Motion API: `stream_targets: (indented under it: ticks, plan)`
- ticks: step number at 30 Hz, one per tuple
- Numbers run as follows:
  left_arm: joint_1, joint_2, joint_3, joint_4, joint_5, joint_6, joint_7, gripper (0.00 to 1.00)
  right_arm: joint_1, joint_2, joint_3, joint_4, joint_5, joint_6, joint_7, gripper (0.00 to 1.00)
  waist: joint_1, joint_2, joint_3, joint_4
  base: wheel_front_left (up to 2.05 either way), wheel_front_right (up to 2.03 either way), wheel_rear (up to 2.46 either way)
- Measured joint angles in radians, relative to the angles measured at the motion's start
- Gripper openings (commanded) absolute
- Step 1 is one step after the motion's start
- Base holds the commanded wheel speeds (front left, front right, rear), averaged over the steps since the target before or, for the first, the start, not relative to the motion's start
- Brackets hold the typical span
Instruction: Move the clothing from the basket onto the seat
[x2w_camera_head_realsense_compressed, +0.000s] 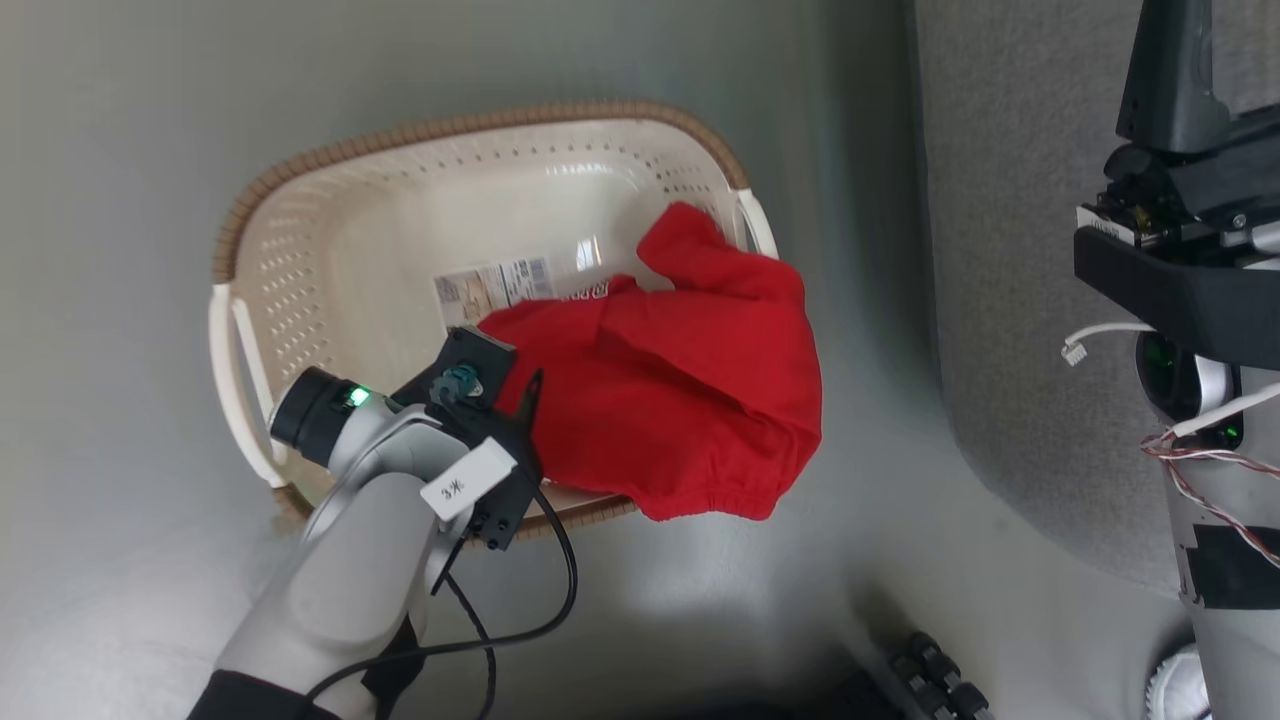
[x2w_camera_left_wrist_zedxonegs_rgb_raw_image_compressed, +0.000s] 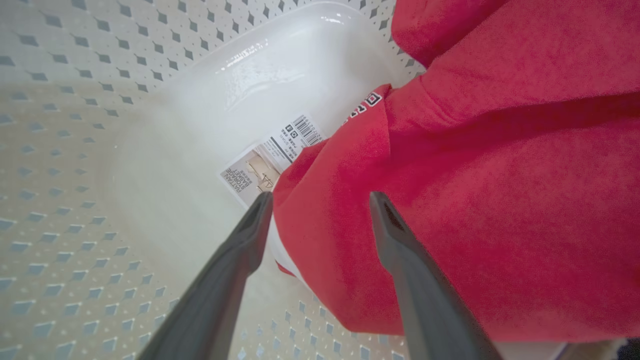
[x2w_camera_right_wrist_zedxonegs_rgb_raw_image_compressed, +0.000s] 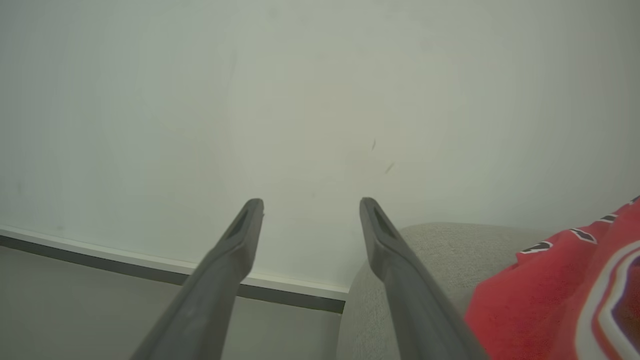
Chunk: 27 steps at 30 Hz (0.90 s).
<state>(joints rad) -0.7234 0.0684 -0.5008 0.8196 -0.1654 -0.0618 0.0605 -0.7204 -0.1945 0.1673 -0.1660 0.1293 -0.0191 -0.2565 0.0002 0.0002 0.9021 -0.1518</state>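
Striped garment (x2w_camera_right_wrist_zedxonegs_rgb_raw_image_compressed: 565, 300) is laid on seat (x2w_camera_right_wrist_zedxonegs_rgb_raw_image_compressed: 435, 250); plain garment (x2w_camera_head_realsense_compressed: 680, 400) is left in basket (x2w_camera_head_realsense_compressed: 480, 125), straddled by released left gripper (x2w_camera_left_wrist_zedxonegs_rgb_raw_image_compressed: 320, 200); right gripper (x2w_camera_right_wrist_zedxonegs_rgb_raw_image_compressed: 310, 202) released, empty.

Pale, smooth floor (x2w_camera_head_realsense_compressed: 120, 150). Standing on it, a cream basket (x2w_camera_head_realsense_compressed: 400, 200) with a brown rim, and beside that, a little way off, a big grey sofa (x2w_camera_head_realsense_compressed: 1010, 250). Inside the basket, a red cloth (x2w_camera_head_realsense_compressed: 680, 400), flopping out over the rim on the sofa side. Up on the sofa, a striped red cloth (x2w_camera_right_wrist_zedxonegs_rgb_raw_image_compressed: 550, 295).
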Motion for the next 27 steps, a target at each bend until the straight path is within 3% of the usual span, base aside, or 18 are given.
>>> stream_targets:
  ticks: [7,15,22,23,26,27]
  plan:
    - [-0.036,0.001,0.001,0.077,0.002,0.002,0.002,1.00,-0.028,0.006,0.014,0.008,-0.011,0.000,0.000,1.00,-0.0001,0.0000,0.072,-0.024,0.00,0.00,0.00]
    - [-0.075,0.012,0.021,0.133,0.006,0.036,-0.014,1.00,-0.047,0.024,0.046,0.008,-0.016,0.002,0.000,1.00,-0.0001,0.0000,0.096,-0.043,0.00,0.00,0.00]
    - [-0.100,0.018,0.022,0.182,0.007,0.036,-0.018,1.00,-0.051,0.032,0.060,0.015,-0.017,0.003,0.000,1.00,-0.0002,-0.0002,0.107,-0.064,0.00,0.00,0.00]
    - [-0.103,0.017,0.020,0.188,0.008,0.036,-0.018,0.91,-0.051,0.031,0.059,0.017,-0.018,0.003,0.000,1.00,-0.0002,-0.0002,0.108,-0.066,0.00,0.00,0.00]
    - [-0.114,0.014,0.018,0.196,0.008,0.035,-0.019,0.00,-0.051,0.031,0.057,0.021,-0.021,0.003,0.000,1.00,-0.0002,-0.0001,0.110,-0.070,0.00,0.00,0.00]
    - [-0.119,0.013,0.018,0.198,0.008,0.035,-0.021,0.00,-0.051,0.030,0.056,0.023,-0.021,0.003,0.000,1.00,-0.0002,-0.0002,0.110,-0.072,0.00,0.00,0.00]
